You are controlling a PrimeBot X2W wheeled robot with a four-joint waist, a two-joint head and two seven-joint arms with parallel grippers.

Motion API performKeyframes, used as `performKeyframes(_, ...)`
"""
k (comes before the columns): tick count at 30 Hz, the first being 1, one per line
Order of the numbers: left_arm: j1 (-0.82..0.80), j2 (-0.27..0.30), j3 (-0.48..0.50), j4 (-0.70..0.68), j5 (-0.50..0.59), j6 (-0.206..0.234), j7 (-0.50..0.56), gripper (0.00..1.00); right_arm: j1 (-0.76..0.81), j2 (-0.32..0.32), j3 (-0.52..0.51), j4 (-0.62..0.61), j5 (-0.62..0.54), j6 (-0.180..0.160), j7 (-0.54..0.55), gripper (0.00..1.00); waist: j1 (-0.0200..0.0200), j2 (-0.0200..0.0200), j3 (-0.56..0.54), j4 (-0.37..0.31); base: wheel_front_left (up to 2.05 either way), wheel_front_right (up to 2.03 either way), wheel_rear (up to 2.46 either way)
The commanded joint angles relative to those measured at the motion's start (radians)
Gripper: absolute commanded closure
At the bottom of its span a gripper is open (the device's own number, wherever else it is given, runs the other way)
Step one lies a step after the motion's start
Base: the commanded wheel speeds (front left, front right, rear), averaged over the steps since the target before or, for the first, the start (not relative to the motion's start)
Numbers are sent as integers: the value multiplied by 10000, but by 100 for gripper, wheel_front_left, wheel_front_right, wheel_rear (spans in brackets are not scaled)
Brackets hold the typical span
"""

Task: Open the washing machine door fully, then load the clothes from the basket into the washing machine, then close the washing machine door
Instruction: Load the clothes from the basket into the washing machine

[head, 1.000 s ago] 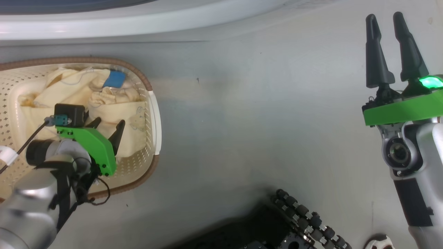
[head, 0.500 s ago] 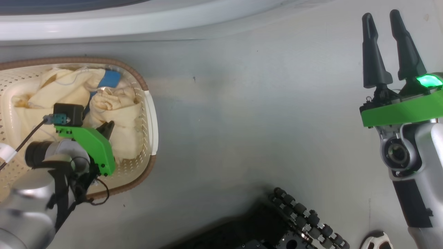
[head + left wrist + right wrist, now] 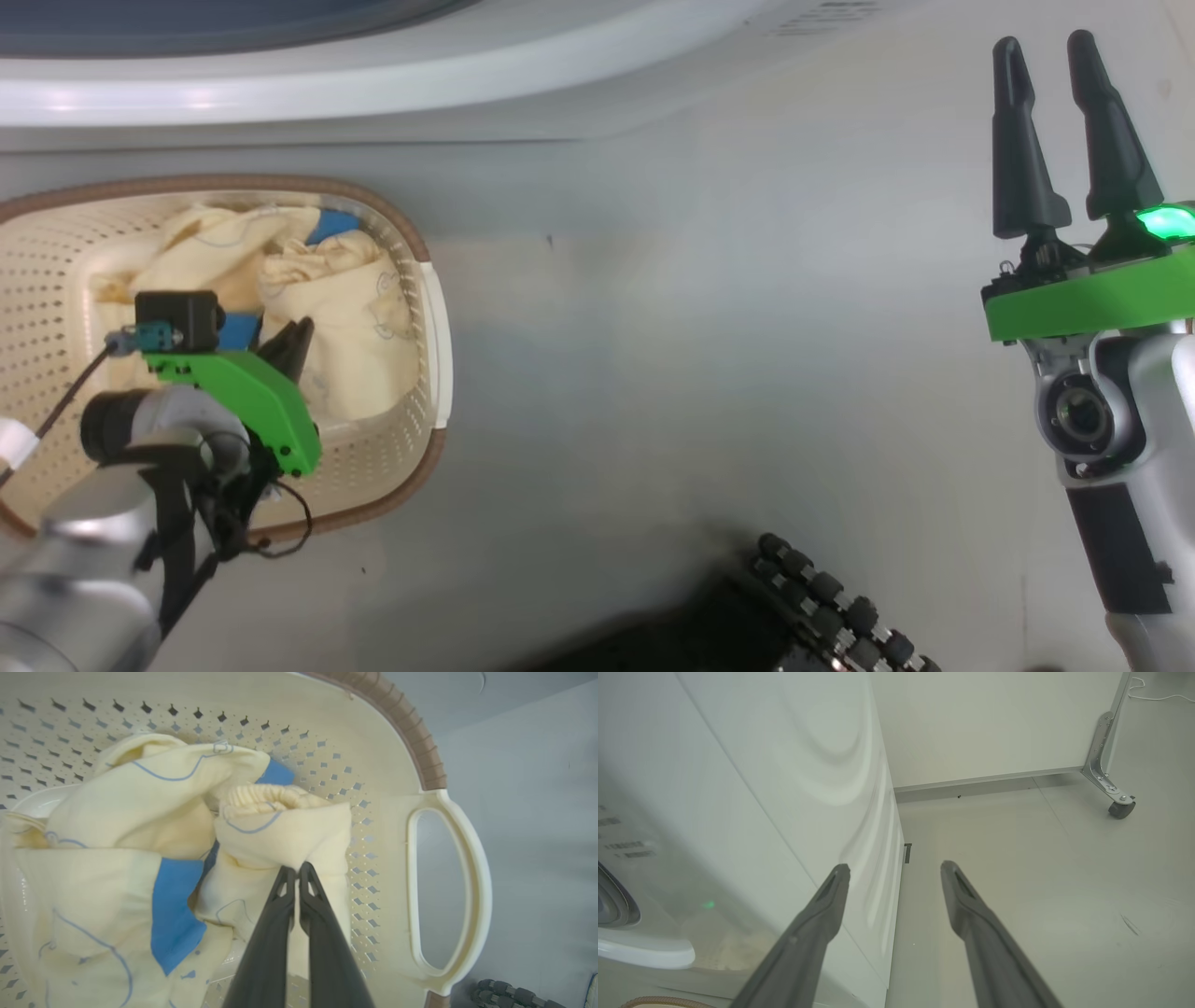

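Clothes [image 3: 117, 812], pale yellow with blue patches, pinched in left tool [image 3: 295, 870]; right tool [image 3: 895, 870] agape.

Site was a test lab staged as a laundry: washer [image 3: 761, 788] left of the jaws of the right gripper [image 3: 895, 867], caster-mounted partition [image 3: 994, 723] beyond them, bare grey floor [image 3: 1041, 882] beneath.

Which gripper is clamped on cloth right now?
The left gripper, dark fingers pinching the soft pale yellow clothes; the right gripper stands open, empty.
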Motion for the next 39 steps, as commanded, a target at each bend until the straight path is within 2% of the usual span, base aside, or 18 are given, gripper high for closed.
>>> performKeyframes(1, 324, 97, 158, -160, -55, 2, -179, 100, 417, -243, 13, -216, -51, 104, -94, 0, 0, 0, -379, 217, 0, 0, 0)
performKeyframes(7, 735, -55, 232, -363, -158, 2, -407, 100, 686, -406, -41, 13, -22, 104, -94, 0, 0, 0, -1220, 610, 0, 0, 0)
performKeyframes(10, 845, -120, 601, -569, 8, 2, -424, 100, 840, -474, -97, 126, -5, 104, -94, 0, 0, 0, -1609, 821, 0, 0, 0)
performKeyframes(19, 1688, -292, 2314, -1143, 1422, 2, -429, 100, 1398, -656, -194, 402, 30, 104, -94, 0, 0, 0, -2706, 1324, 0, 0, 0)
performKeyframes(28, 2897, -393, 4442, -1872, 3323, 2, -430, 100, 1953, -859, -208, 709, 82, 104, -94, 0, 0, 0, -3920, 1681, 0, 0, 0)
performKeyframes(39, 4379, -568, 6808, -3352, 5286, 2, -430, 100, 2664, -1067, -293, 964, 141, 104, -94, 0, 0, 0, -5253, 2010, 0, 0, 0)
